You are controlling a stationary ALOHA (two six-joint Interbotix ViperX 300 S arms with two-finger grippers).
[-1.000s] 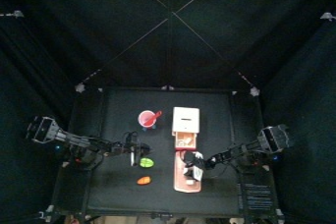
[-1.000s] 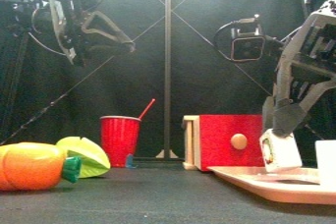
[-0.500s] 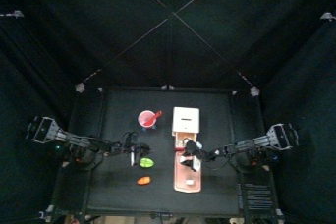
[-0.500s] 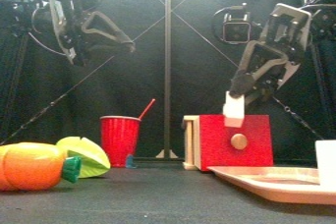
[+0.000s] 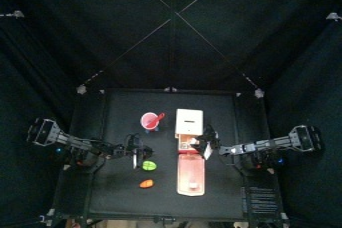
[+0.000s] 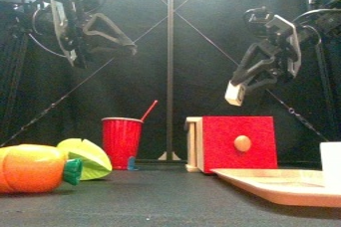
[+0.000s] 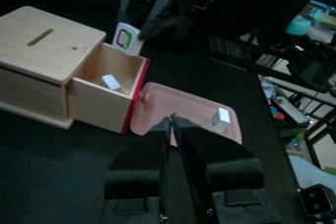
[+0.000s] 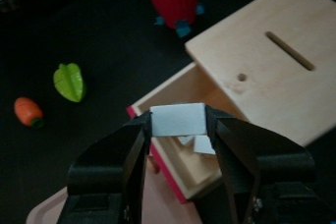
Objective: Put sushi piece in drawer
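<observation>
Right now the right gripper (image 8: 175, 135) is clamped on the sushi piece (image 8: 178, 122), a small white block pinched between both jaws, held up in the air. In the front view it hangs at upper right (image 6: 234, 94), well above the cabinet (image 6: 237, 143). The right wrist view looks down past the piece into the open drawer (image 8: 178, 161), which sits at frame centre, directly behind the held piece, so the target lies below the gripper and the coming move is, by my read, mostly a descent.

Drawer long axis: in the top view it runs down the frame from the cabinet (image 5: 189, 121) toward the pink tray (image 5: 189, 175), and the right arm is already over that line (image 5: 206, 148). One white piece already lies in the drawer (image 7: 108, 82) (visible in both wrist views), so the drop needs the free part of the compartment.

Left gripper (image 7: 175, 130) rests high at the frame's left in the front view (image 6: 110, 38), jaws nearly together, holding nothing, clear of the drawer.

Around: red cup (image 6: 123, 141) with straw left of the cabinet, green piece (image 8: 70, 81) and orange carrot (image 8: 28, 110) further left, none in the path. Only obstacles I'd flag are the cabinet's top edge and the drawer's walls.
</observation>
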